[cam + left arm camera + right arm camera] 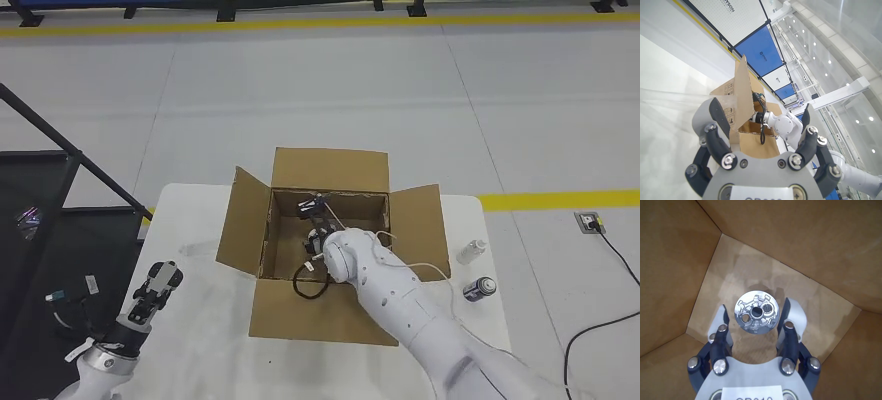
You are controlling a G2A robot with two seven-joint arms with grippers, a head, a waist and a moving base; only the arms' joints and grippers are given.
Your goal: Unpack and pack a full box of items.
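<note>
In the box (772, 237), the right gripper (755, 304) gaped wide around a round silver disc (756, 321) with holes and toothed ridges

A white table (200, 300) lies across the lower middle of the top view. At left, a black slanted pole (60, 140) crosses above a dark mesh panel (70, 250). A yellow floor stripe (560, 200) runs at right, a floor socket (588, 222) just below it. In the left wrist view, blue and white wall panels (757, 49) stand at upper middle.
</note>
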